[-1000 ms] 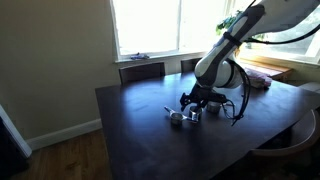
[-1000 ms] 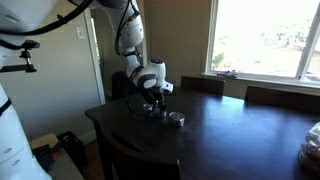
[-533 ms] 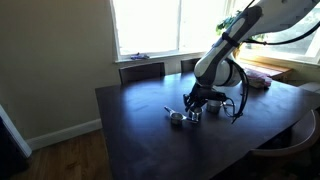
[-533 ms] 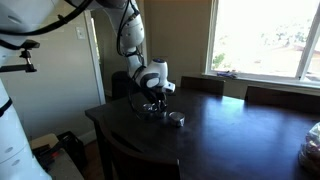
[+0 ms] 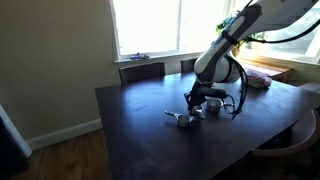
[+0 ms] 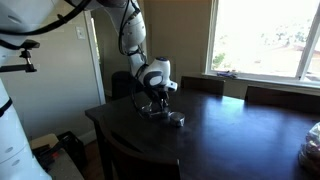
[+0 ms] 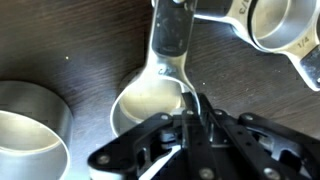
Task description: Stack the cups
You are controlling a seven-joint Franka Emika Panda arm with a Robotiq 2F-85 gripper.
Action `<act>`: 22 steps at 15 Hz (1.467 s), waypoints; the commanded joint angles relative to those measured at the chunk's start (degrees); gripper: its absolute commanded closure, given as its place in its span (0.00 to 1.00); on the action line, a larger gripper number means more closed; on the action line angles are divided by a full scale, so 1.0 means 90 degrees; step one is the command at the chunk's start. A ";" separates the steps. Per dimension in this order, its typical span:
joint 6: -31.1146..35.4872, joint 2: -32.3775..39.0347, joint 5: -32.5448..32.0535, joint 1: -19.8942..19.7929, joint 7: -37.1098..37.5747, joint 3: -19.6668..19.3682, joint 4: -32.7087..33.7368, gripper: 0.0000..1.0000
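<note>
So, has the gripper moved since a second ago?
Yes. In an exterior view the gripper has edged slightly right, toward the window, and its jaws have closed on a cup.

Dark table [image 5: 140, 125], chair [image 5: 141, 70], bright windows [image 5: 145, 25] behind

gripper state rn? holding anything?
Gripper: closed, pinching the rim of the middle measuring cup.

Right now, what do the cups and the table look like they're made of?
The cups look like polished steel: silvery, with bright reflections and thin rims. The table is probably dark stained wood, with fine grain streaks and a low sheen, though it could be veneer.
</note>
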 commanded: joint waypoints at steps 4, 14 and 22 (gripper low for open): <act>-0.0139 -0.0139 -0.0088 -0.0023 0.0092 0.0023 -0.0100 0.93; -0.1813 -0.0340 0.0203 -0.0543 -0.0351 0.0288 0.0292 0.94; -0.2614 -0.0622 0.0452 -0.0809 -0.0866 0.0409 0.0309 0.95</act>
